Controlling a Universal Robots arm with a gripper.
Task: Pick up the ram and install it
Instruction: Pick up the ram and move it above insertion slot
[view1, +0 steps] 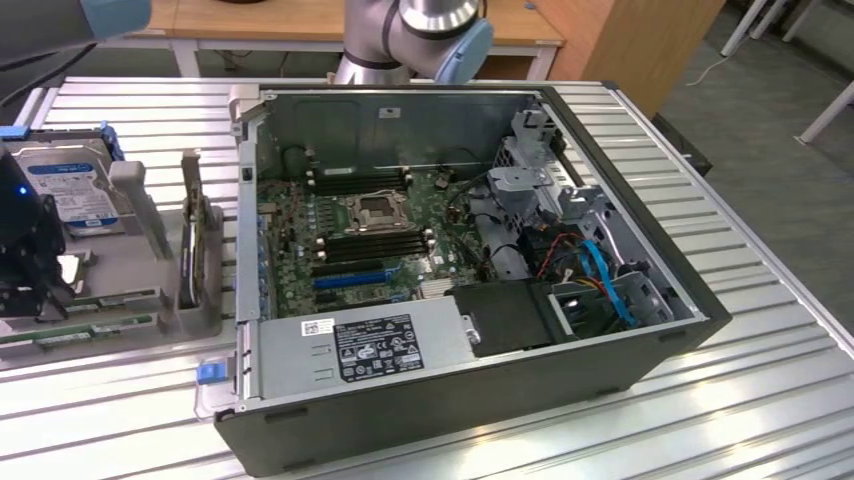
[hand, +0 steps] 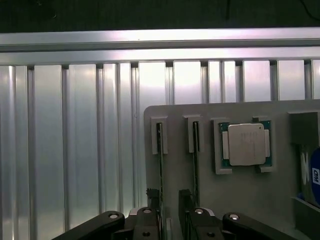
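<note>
Centring needed, wrist view: ram (hand: 160, 150) edge-up in fixture (hand: 250, 195) slot, gripper (hand: 169, 199) released, ram in gap but hugging one finger. I'd nudge sideways, then clamp. Exterior view: gripper over fixture, exterior view's left of open case (view1: 441, 410); pull straight up.

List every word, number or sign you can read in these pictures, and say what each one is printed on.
Nothing here can be read with certainty.
power supply label: the print is too small to read.
white barcode sticker: too small to read.
hard drive label: blurred, unreadable.
processor lid: faint marks, unreadable.
</note>
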